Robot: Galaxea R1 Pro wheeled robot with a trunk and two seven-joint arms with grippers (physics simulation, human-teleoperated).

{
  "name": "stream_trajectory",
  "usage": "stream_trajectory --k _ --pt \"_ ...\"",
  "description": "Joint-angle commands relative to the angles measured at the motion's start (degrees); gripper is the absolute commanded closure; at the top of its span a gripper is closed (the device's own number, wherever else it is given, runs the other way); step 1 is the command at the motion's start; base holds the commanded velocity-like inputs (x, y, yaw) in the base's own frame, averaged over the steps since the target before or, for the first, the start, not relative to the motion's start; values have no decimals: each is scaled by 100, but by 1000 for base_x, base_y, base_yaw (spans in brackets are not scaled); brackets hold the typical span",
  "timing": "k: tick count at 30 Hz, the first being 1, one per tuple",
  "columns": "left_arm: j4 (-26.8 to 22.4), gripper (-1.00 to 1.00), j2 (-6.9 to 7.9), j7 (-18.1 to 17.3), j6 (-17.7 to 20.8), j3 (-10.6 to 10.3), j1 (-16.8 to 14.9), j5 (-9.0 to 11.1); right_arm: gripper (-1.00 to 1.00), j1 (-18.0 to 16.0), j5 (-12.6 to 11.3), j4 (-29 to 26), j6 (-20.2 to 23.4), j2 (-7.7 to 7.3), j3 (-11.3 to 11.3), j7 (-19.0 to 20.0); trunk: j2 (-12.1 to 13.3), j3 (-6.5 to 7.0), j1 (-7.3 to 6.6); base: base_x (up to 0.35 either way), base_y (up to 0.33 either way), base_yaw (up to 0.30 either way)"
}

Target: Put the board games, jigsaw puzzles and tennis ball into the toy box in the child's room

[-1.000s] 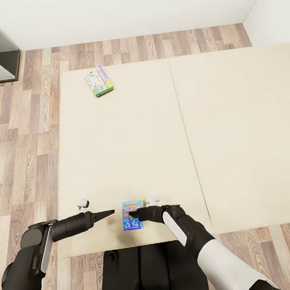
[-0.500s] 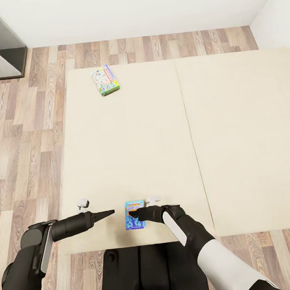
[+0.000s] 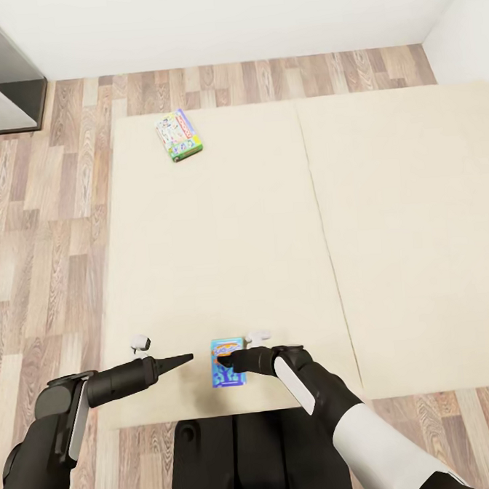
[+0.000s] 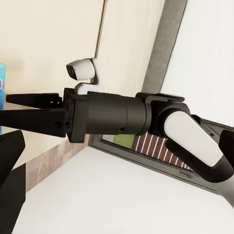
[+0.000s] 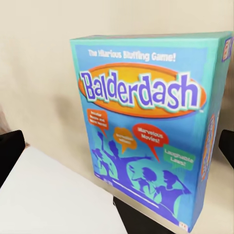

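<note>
Head view: the blue game box (image 3: 227,362) lies flat on the bed (image 3: 390,234), at the near edge of the mattress, directly under the tip of the right gripper (image 3: 225,362). Right wrist view confirms it: the same box (image 5: 146,126), titled "Balderdash", sits straight ahead between two dark finger ends at the frame edges, so the right fingers are spread wide, with the box apart from both. No contact is evident.

The left gripper (image 3: 187,359) points toward the box from the other side, its fingers spread wide and holding nothing. Left wrist view shows the right gripper (image 4: 27,113) side-on, with a sliver of the box (image 4: 2,87) just beyond its tips.

The green-edged game box (image 3: 178,134) lies well beyond both sets of fingers, near the far corner of the mattress.

Handling assessment: the blue box looks like a light, stiff cardboard carton with a glossy printed skin, likely slippery under hard pads. The broad face offers no purchase. Recommended hold is across the two long side walls, near mid-length, to prevent swinging. The soft mattress may let an edge sink, which could help the fingers get under.
</note>
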Motion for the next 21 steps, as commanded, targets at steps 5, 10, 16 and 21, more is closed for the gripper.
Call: stream_trajectory --k 5,10,16,21 --pt "-1 -100 1 -11 60 2 -2 -5 -100 -2 -5 -4 23 0 0 6 -9 2 3 0 0 105" --pt "-1 -100 -5 -8 60 2 -2 -5 -100 -2 -5 -4 -43 0 0 6 -9 3 3 0 0 19" --pt "-1 -100 -2 -8 60 2 0 -5 -100 -2 -5 -4 -61 0 2 6 -9 3 3 0 0 2" --pt "-1 -100 -1 -8 60 2 -1 -5 -100 -2 -15 -4 -64 0 1 6 -9 3 3 0 0 0"
